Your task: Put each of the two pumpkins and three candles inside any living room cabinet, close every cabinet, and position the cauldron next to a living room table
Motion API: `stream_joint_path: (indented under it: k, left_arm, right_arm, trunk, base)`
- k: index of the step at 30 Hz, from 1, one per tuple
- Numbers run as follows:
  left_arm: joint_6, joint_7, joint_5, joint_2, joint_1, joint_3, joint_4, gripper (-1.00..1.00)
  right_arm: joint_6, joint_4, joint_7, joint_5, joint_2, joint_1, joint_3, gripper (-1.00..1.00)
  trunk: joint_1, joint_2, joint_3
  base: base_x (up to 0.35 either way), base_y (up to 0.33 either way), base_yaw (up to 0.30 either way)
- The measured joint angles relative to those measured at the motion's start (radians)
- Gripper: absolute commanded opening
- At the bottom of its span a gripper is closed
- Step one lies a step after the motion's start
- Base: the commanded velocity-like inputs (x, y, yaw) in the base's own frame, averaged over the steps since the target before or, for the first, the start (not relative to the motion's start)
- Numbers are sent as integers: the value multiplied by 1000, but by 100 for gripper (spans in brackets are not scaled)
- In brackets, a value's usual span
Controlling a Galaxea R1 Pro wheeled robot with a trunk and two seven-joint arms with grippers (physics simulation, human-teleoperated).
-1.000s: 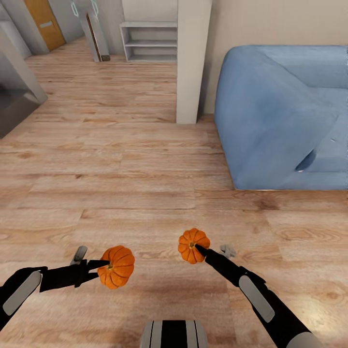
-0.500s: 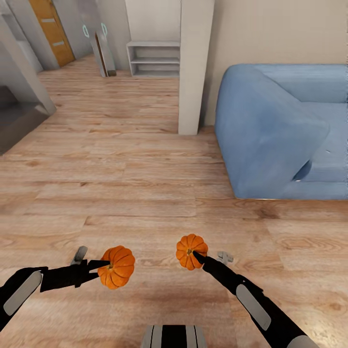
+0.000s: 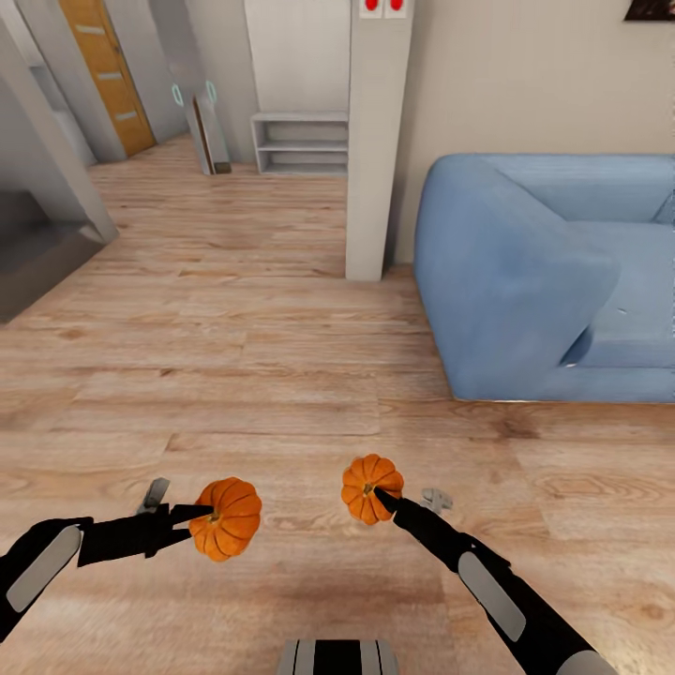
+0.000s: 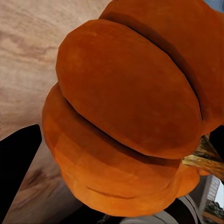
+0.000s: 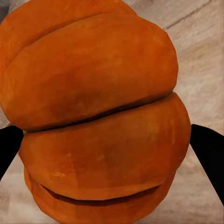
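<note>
Orange pumpkins, one per gripper: left (image 3: 202, 520) fingers pinch the bigger pumpkin (image 3: 227, 517), right (image 3: 382, 497) pinch the smaller (image 3: 371, 487). Held clear above floor (image 3: 281, 375) for transit; sofa (image 3: 525, 281) ahead-right.

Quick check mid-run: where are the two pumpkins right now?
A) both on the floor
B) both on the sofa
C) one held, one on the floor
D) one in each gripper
D: the left gripper holds the larger pumpkin, and the right gripper holds the smaller pumpkin, both above the wood floor.
</note>
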State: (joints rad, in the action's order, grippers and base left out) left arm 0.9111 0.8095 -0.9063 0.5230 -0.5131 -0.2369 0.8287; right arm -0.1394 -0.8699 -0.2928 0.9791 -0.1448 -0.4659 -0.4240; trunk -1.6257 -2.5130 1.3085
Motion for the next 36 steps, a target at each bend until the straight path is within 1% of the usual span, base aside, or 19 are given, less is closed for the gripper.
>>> stream_joint_path:
  k: [6, 10, 12, 17, 24, 30, 31, 32, 33, 34, 35, 36]
  left_arm:
    - [0, 0, -1, 0, 0, 0, 0, -100]
    - [1, 1, 0, 3, 0, 3, 0, -100]
    - [1, 2, -1, 3, 0, 4, 0, -100]
    - [-1, 2, 0, 3, 0, 6, -1, -100]
    - [-3, 3, 3, 4, 1, 8, -6, -100]
    - [-11, -1, 5, 5, 0, 11, -10, -100]
    - [-12, -3, 5, 6, 0, 15, -10, -100]
    - [-16, -7, 8, 7, 0, 30, -11, -100]
    - [-19, -19, 8, 14, 0, 55, -11, -100]
    - [-19, -34, 5, 23, 0, 72, -11, -100]
    - [-20, -56, 10, 32, 0, 84, -11, -100]
    - [-22, -92, 15, 41, 0, 96, -12, -100]
  right_arm:
    - [1, 1, 1, 0, 0, 0, 0, -100]
    - [1, 4, 1, -2, 0, 0, 0, -100]
    - [2, 28, 2, -5, 1, 0, 0, -100]
    - [1, 57, 1, -5, 3, 0, 1, -100]
    - [2, 60, 1, -6, 2, 0, 0, -100]
    - [2, 63, 1, -6, 2, 0, 1, -100]
    - [2, 63, 1, -6, 2, 0, 1, -100]
    - [2, 63, 1, -5, 2, 0, 1, -100]
    - [1, 63, 1, -5, 2, 0, 1, -100]
    - [1, 63, 1, -5, 2, 0, 1, -100]
    - [1, 63, 1, -5, 2, 0, 1, -100]
    - [1, 63, 1, -5, 2, 0, 1, -100]
  trunk:
    - [3, 1, -23]
    - [3, 1, -23]
    - [3, 1, -23]
    - [2, 1, -23]
    - [2, 1, -23]
    - [3, 1, -23]
    - [3, 1, -23]
    - [3, 1, -23]
    - [3, 1, -23]
    - [3, 1, -23]
    - [3, 1, -23]
    - [3, 1, -23]
  base:
    - [0, 0, 0]
    - [0, 0, 1]
    - [0, 0, 117]
    - [-99, 17, 254]
    - [-196, 86, 287]
    - [-29, 4, 288]
    - [-3, 0, 288]
    - [-1, 0, 288]
    - [-1, 0, 288]
    - [-1, 0, 288]
    - [0, 0, 288]
    - [0, 0, 288]
